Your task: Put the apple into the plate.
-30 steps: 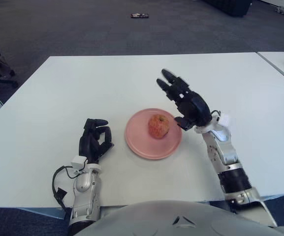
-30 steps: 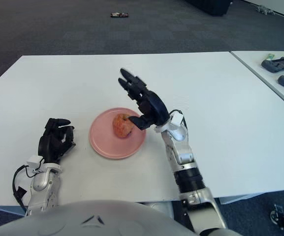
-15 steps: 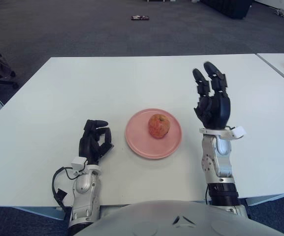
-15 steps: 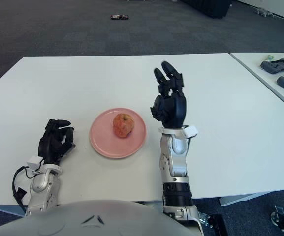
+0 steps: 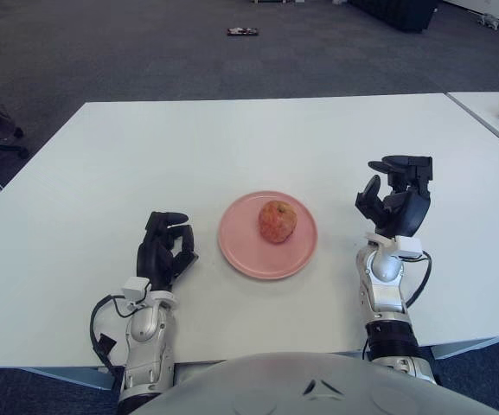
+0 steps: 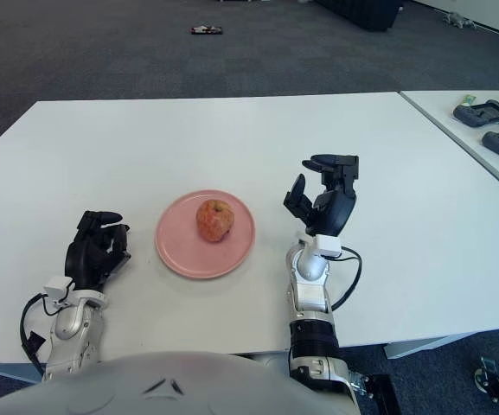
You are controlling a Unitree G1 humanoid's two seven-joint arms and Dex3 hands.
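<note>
A red-orange apple [image 5: 277,221] sits upright on the pink plate [image 5: 242,252], a little right of the plate's middle. My right hand [image 5: 396,197] is to the right of the plate, apart from it, with its fingers loosely bent and nothing in them. My left hand [image 5: 164,250] shows left of the plate with its fingers curled and empty.
The white table [image 5: 232,147] stretches far behind the plate. A second white table [image 6: 483,138] at the right carries dark devices [image 6: 489,112]. A small dark object [image 5: 241,32] lies on the grey carpet beyond.
My right hand has pulled back from beside the apple, swung to the right of the plate and come down lower, its fingers bending in. The apple stays on the plate; the left hand has not moved.
</note>
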